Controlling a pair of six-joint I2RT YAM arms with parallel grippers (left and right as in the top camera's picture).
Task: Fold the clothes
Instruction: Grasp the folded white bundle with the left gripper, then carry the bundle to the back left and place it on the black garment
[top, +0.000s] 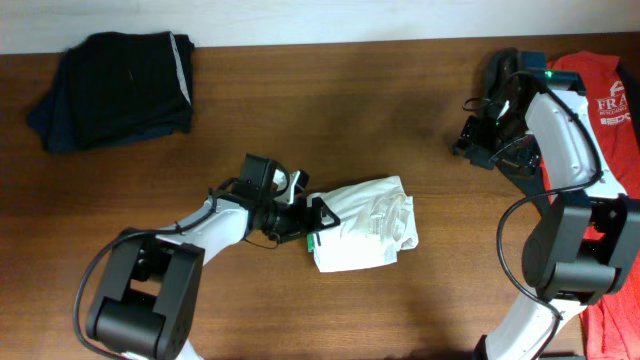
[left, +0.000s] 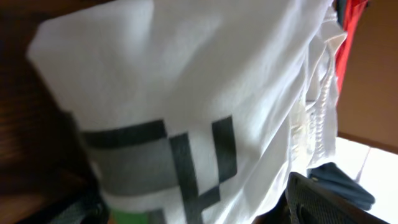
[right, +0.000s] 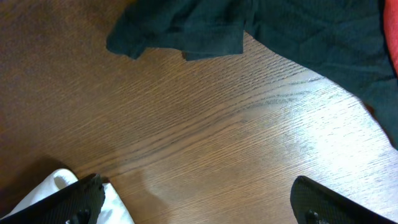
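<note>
- Right now, near the middle of the table (top: 300, 100), a bit toward the front edge: white T-shirt (top: 365, 235), folded up into a small thick bundle, lying flat.
- On that shirt, seen up close in the left wrist view: black blocky marks (left: 186, 162) and a bit of green (left: 130, 218) right below them.
- At the left end of the bundle: left pincer (top: 315, 225), spread wide and not clenched, with white cloth between its two fingers (left: 323, 199).
- Cannot tell about those fingers: pressing on the cloth, or only just beside it.
- At the back left corner of the table: dark T-shirt (top: 115, 88), folded into a neat, flat stack, well apart from the white one.
- Along the right edge of the table: red T-shirt (top: 612, 100) with white letters, partly hidden under the right arm (top: 570, 150).
- Near the back right corner, just beside the red one: dark green cloth (right: 280, 31), crumpled on the wood.
- Over bare wood close to that dark green cloth: right pincer (right: 199, 202), spread wide, grasping nothing, only table between its fingers (right: 81, 199).
- Next to one of those fingers, low in the right wrist view: small white patch (right: 50, 196), too little of it to tell what.
</note>
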